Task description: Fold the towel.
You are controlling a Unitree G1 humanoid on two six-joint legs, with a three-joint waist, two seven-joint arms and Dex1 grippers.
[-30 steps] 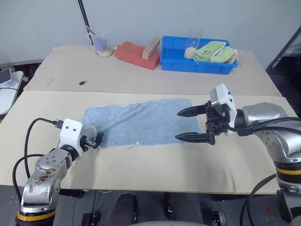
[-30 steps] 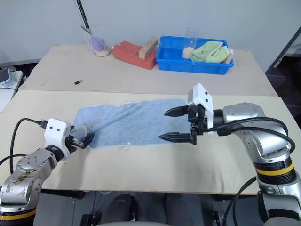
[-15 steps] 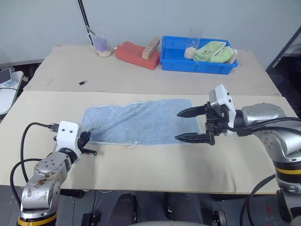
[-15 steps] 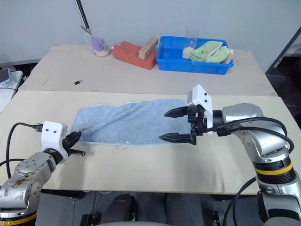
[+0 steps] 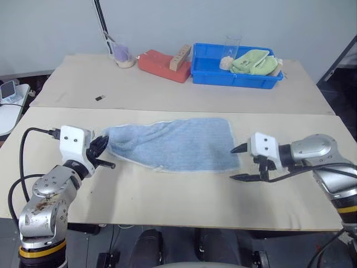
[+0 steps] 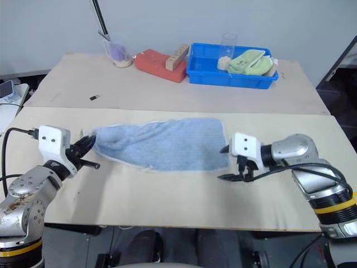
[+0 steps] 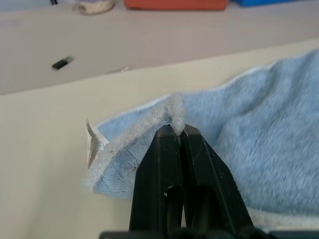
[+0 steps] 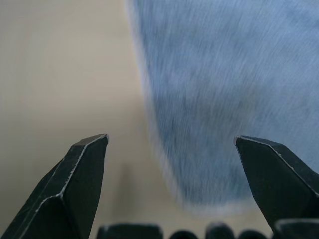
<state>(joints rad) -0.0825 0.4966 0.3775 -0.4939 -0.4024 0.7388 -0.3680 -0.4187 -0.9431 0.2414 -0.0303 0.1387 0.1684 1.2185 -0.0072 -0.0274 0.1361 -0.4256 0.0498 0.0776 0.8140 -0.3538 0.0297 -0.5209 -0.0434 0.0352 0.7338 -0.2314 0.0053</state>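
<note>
The light blue towel [image 5: 173, 142] lies lengthwise across the near table, with its left end bunched and lifted off the surface. My left gripper [image 5: 104, 152] is shut on that left corner. In the left wrist view its fingertips [image 7: 178, 131] pinch the whitish hem, with a small tag [image 7: 91, 145] hanging beside them. My right gripper [image 5: 233, 163] is open and low at the towel's near right corner. In the right wrist view its two fingers [image 8: 75, 174] straddle the towel's rounded corner [image 8: 214, 149] without closing on it.
On the far table stand a blue bin [image 5: 234, 77] holding a green cloth [image 5: 254, 60] and a clear glass [image 5: 231, 44], a red block [image 5: 160, 65] with a wooden piece on it, a cup [image 5: 121, 56], and a small black item [image 5: 99, 98]. A seam separates the two tables.
My left gripper closed on the towel's left corner and rose, lifting and bunching that end. My right gripper, still open, dropped and moved right to the towel's near right corner.
</note>
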